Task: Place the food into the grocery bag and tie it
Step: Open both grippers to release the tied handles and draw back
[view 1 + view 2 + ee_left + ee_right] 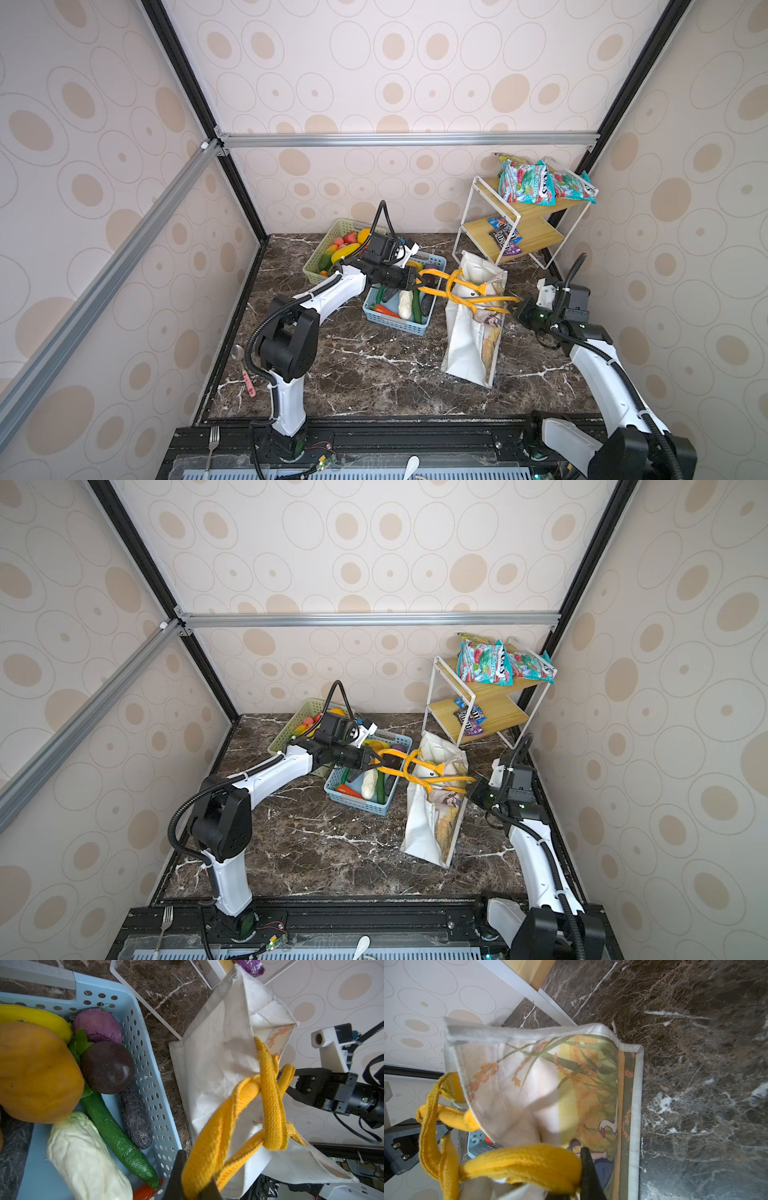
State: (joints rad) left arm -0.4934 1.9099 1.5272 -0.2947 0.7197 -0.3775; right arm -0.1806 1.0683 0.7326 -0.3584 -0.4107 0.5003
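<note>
Jaws: both are closed; our left gripper (pixel 419 280) and right gripper (pixel 517 305) each pinch a loop of the yellow handles (pixel 461 289).
Bag: the grocery bag (pixel 469 345) stands on the marble table (pixel 353 374), between the blue basket (pixel 395 326) and the shelf rack (pixel 536 235).
Knot: the handles cross above the bag's mouth; we judge it loose.
Food: we see the food (pixel 405 305) in the blue basket and more in the green basket (pixel 309 266); we cannot see inside the bag.
Risk: an uneven pull could tip the bag or slip a strap free, and tightening now could shut the produce out.

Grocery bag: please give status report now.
Left gripper and right gripper each shut on a yellow handle. Handles crossed above grocery bag, knot not tight. Nothing blocking.
</note>
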